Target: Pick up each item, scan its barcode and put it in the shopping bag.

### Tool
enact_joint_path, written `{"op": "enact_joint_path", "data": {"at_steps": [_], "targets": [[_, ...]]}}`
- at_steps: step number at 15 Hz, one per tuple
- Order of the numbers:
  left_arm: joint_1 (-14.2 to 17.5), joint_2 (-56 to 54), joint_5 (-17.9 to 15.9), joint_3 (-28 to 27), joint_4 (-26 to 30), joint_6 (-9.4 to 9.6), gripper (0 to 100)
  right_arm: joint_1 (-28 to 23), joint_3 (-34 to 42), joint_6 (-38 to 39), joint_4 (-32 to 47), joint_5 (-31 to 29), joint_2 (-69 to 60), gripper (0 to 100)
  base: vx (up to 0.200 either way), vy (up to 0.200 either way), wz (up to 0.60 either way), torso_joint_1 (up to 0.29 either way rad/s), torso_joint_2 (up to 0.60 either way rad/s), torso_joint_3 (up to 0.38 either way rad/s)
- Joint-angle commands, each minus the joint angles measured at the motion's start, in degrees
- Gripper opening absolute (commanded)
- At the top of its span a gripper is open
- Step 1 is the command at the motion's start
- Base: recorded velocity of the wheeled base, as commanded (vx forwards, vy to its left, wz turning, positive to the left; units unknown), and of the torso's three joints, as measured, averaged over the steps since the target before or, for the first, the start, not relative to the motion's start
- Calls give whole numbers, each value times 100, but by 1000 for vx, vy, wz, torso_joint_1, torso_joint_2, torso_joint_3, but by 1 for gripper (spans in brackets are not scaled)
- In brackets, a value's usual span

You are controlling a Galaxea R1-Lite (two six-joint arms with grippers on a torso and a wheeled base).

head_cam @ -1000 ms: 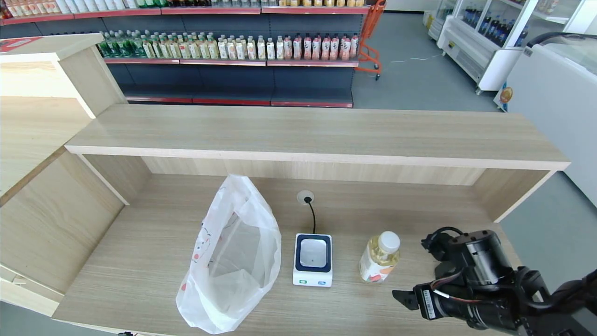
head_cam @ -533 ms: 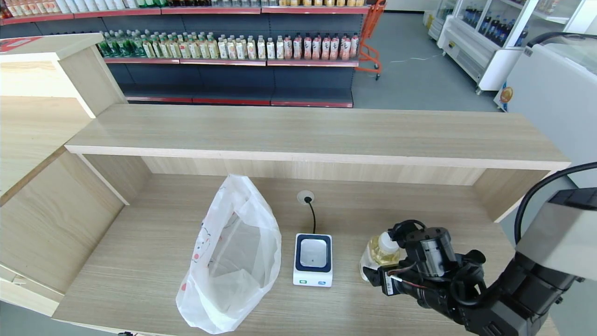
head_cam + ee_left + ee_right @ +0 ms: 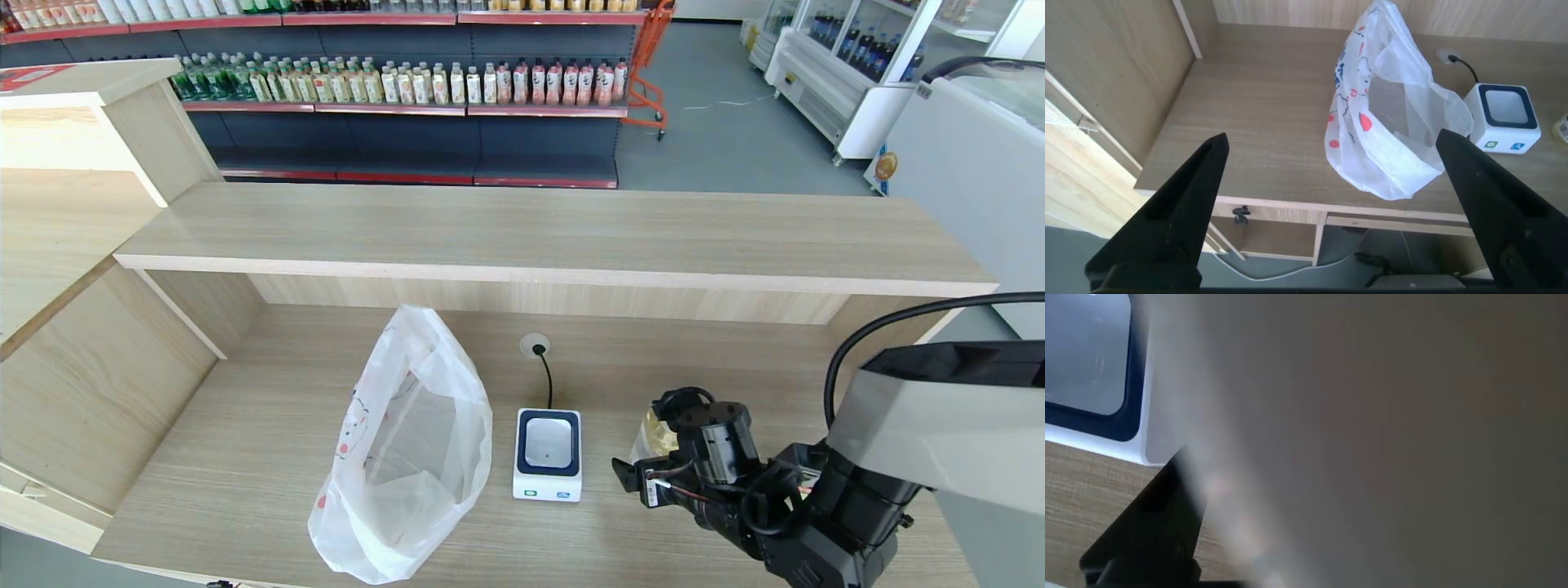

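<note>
A clear bottle of yellow drink (image 3: 653, 437) stands on the wooden counter (image 3: 245, 457), right of the scanner. My right gripper (image 3: 649, 467) is down at the bottle, open, with one dark finger (image 3: 623, 474) on the scanner side; the wrist hides the cap and most of the label. In the right wrist view the bottle (image 3: 1388, 441) is a close blur, with that finger (image 3: 1143, 531) beside it. The white shopping bag (image 3: 400, 457) stands open left of the scanner (image 3: 548, 453). My left gripper (image 3: 1331, 140) hangs open and empty off the counter's near edge, facing the bag (image 3: 1388, 114).
The scanner's black cable (image 3: 545, 376) runs back to a grommet in the counter. A raised shelf (image 3: 555, 237) and side walls (image 3: 98, 392) enclose the counter. The scanner (image 3: 1507, 118) also sits just right of the bag.
My right arm has swung left from the counter's right end to the bottle, and its wrist now covers the cap. The bottle, bag and scanner have stayed put.
</note>
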Motion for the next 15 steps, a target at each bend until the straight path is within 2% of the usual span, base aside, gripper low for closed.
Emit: {"op": "enact_joint_path", "data": {"at_steps": [1, 5, 11, 12, 15], "targets": [[0, -2, 7, 1, -1, -2, 100, 1, -243, -6, 2, -129, 154, 100, 0, 0, 0, 0, 0, 0], [0, -2, -2, 1, -1, -2, 100, 1, -481, -6, -156, -164, 145, 100, 0, 0, 0, 0, 0, 0], [0, -2, -2, 1, -1, -2, 100, 10, -437, -217, -692, -120, 163, 100, 0, 0, 0, 0, 0, 0], [0, -2, -2, 1, -1, -2, 100, 1, -437, -252, -692, -120, 180, 0, 0, 0, 0, 0, 0, 0], [0, -2, 7, 1, -1, -2, 100, -34, -472, -507, -710, -120, 295, 0, 0, 0, 0, 0, 0, 0]]}}
